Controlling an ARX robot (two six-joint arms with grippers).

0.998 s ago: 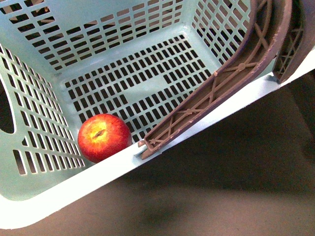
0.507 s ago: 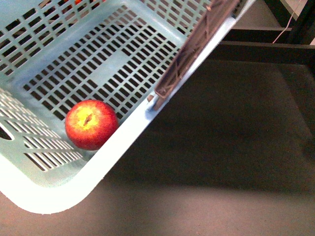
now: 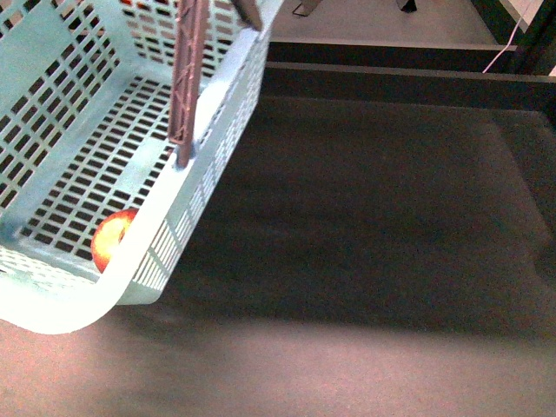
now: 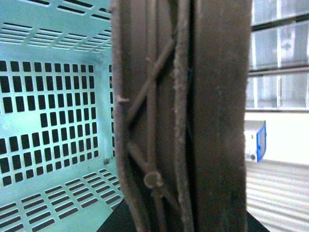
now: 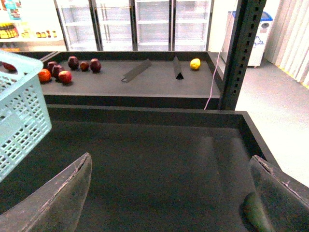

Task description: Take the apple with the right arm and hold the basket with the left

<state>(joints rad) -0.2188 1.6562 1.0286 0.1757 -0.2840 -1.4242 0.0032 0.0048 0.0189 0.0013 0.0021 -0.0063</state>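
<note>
At far left, a pale blue slotted basket [image 3: 52, 300] sits at an angle, seemingly tipped or lifted off the dark table [image 3: 391, 226]. A red and yellow apple [image 3: 111, 241] lies on the basket floor in its near corner, against the wall and half hidden behind the rim. A brown ribbed handle [image 3: 188, 87] stands upright on the rim just beyond it. That handle fills the left wrist camera at very close range, so the left gripper probably has it, but its jaws cannot be made out, so I cannot tell.

To the right, apart from a dark green round object near its right edge, the table is bare and dark. The right gripper [image 5: 169, 203] hangs over it, well apart from the basket, fingers [image 5: 63, 198] spread wide and holding nothing.

The risks, as I judge them: a basket held by one handle may swing or tip further, and the apple could roll. Reaching in, the right gripper could strike the rim or handle, since the apple sits low behind them.
</note>
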